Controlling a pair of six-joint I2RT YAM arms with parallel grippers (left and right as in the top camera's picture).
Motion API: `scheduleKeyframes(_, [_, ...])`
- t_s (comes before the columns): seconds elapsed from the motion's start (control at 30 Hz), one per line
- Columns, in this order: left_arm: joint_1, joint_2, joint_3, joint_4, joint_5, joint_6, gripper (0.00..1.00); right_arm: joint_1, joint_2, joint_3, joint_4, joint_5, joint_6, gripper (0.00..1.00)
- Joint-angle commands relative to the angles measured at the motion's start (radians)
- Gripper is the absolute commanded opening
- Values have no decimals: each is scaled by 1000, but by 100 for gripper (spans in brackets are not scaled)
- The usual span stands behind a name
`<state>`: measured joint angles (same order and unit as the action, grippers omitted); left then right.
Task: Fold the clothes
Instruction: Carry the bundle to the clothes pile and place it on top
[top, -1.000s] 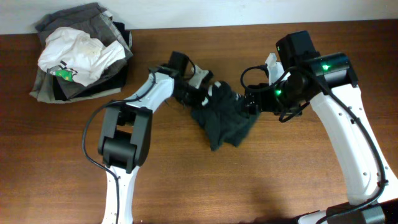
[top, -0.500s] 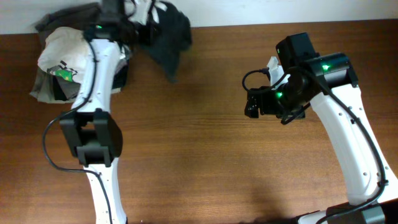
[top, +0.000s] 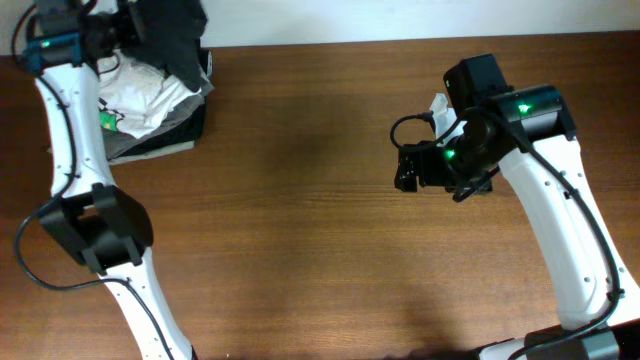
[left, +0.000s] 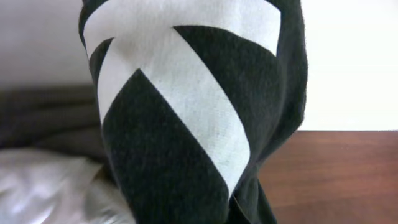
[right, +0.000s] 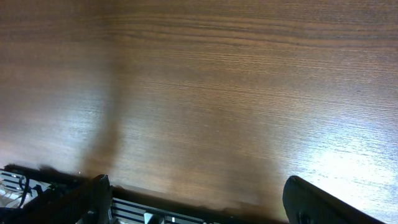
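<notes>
Left gripper (top: 118, 27) pinched shut on dark T-shirt (top: 175, 30), which hangs over white garment (top: 140, 92) at table's far-left corner. Right gripper (top: 405, 170) hovers above wooden table (top: 300, 220), fingers (right: 311, 200) spread wide, holding nothing.

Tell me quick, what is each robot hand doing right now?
Left gripper: closed, holding the dark T-shirt.
Right gripper: open, holding nothing.
</notes>
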<state>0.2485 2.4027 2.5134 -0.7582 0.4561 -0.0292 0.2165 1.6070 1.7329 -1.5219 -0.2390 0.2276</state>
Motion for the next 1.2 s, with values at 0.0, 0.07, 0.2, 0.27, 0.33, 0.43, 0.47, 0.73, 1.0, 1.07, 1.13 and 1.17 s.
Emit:
scheduleKeyframes(0.0, [38,122,7,5,-1,-108,3,-1,-26,8,-4,15,4,92])
scheduleKeyframes(0.07, [55,180,7,17,-37,-147,3,-1,-26,8,-6,16,13,92])
scheduleKeyframes(0.2, [98,257,7,16,-258,-244,3,-1,-26,8,-23,16,13,91])
scheduleKeyframes(0.27, [122,266,7,12,-270,-243,21,-1,-26,8,-30,16,13,91])
scheduleKeyframes(0.33, [145,262,8,8,-262,-243,43,-1,-26,8,-28,16,13,91])
scheduleKeyframes(0.43, [164,250,9,-10,-261,-243,45,-1,-26,8,-27,15,13,91])
scheduleKeyframes(0.47, [167,240,11,-19,-260,-243,52,-1,-26,8,-29,15,13,91])
scheduleKeyframes(0.73, [158,51,40,-29,-258,-243,67,-1,-26,8,-31,15,13,91])
scheduleKeyframes(1.0, [85,-10,39,-10,-279,-236,7,-1,-26,8,-27,15,13,91])
scheduleKeyframes(1.07, [69,11,39,-5,-282,-216,4,-1,-26,8,-28,15,13,92])
scheduleKeyframes(1.13, [55,43,39,8,-282,-211,4,-1,-26,8,-28,15,13,92])
scheduleKeyframes(1.17, [50,58,39,18,-282,-203,3,-1,-26,8,-28,15,13,92])
